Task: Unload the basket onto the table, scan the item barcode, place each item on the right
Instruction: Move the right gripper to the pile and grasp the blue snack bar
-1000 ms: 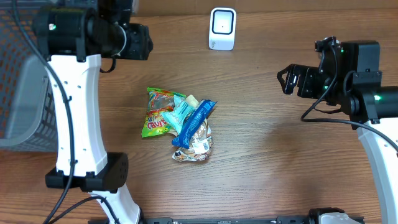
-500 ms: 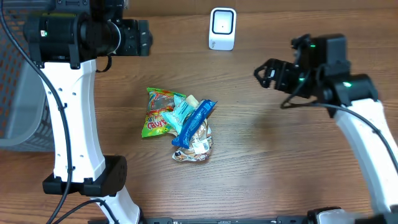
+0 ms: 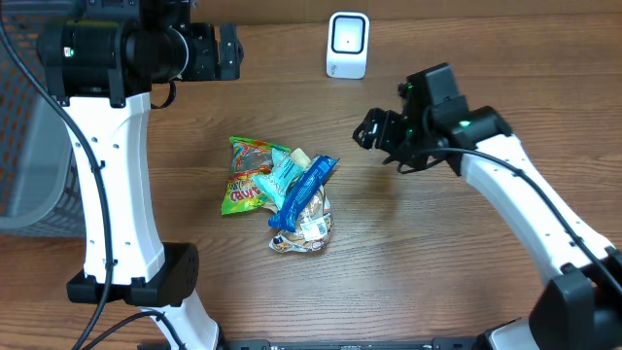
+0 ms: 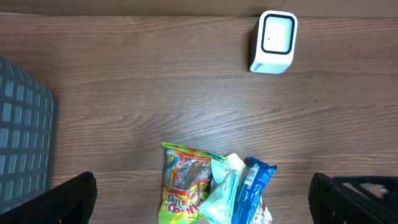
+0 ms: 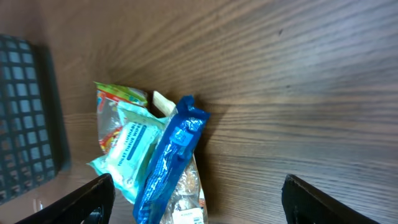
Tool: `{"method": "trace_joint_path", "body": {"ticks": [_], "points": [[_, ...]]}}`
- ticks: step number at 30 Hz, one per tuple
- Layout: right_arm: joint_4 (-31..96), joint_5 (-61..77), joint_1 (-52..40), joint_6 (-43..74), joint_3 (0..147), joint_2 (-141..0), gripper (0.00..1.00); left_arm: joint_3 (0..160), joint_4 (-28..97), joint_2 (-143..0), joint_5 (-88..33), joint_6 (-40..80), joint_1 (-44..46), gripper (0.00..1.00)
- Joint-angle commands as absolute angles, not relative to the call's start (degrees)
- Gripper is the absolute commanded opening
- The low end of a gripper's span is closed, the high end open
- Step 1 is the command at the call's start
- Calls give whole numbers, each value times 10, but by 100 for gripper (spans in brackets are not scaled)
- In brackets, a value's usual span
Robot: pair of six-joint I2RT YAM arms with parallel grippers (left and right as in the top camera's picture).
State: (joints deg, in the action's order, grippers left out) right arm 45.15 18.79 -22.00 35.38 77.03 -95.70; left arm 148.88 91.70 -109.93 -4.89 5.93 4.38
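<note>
A heap of snack packets lies mid-table: a green-yellow gummy bag (image 3: 248, 177), a teal tissue pack (image 3: 282, 175), a blue wrapper (image 3: 305, 187) and a clear bag (image 3: 307, 229) with a white barcode label. The white scanner (image 3: 347, 44) stands upright at the back edge. My left gripper (image 3: 229, 52) hangs open high over the back left, well clear of the heap. The left wrist view shows its fingers (image 4: 71, 199) wide apart, with the gummy bag (image 4: 183, 186) below and the scanner (image 4: 273, 42) beyond. To the right of the heap, my right gripper (image 3: 373, 130) is open and holds nothing. The blue wrapper (image 5: 171, 155) shows between its fingers (image 5: 87, 199).
A grey mesh basket (image 3: 29, 146) stands at the table's left edge, also seen in the left wrist view (image 4: 22, 143) and the right wrist view (image 5: 28, 106). Bare wooden tabletop (image 3: 437, 243) stretches right of the heap and in front of it.
My right arm has swung left from the table's right side towards the heap. My left gripper's jaws have spread wider; that arm has barely shifted.
</note>
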Motion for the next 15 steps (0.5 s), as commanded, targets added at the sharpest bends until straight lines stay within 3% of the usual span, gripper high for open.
{"method": "trace_joint_path", "body": {"ticks": [1, 15], "points": [[448, 178, -245, 381, 780, -991, 86, 1498, 915, -1124, -41, 69, 41, 100], [385, 186, -302, 414, 776, -1037, 82, 1498, 914, -1173, -71, 69, 42, 100]]}}
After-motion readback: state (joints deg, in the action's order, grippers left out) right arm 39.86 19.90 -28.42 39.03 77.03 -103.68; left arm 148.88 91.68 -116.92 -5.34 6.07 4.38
